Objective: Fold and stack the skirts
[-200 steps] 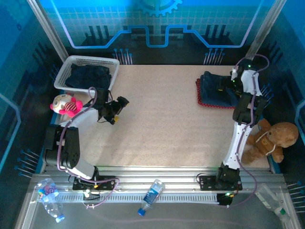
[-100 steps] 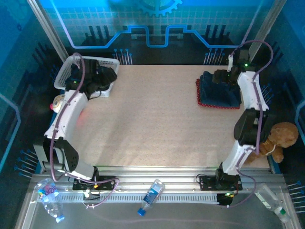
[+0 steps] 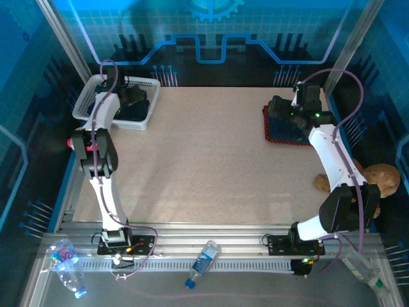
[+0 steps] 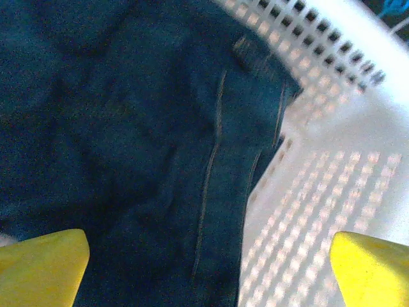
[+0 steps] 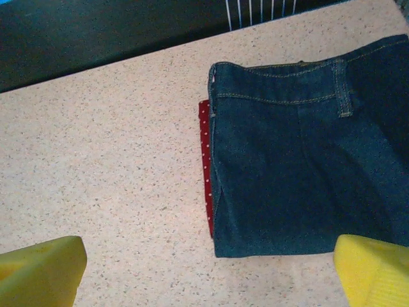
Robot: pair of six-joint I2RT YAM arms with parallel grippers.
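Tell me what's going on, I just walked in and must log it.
Two robot arms are sorting skirts. The left gripper hangs open over a dark denim skirt in the white basket, nothing held. The right gripper, also open, hovers above a folded denim skirt lying on a red skirt on the table.
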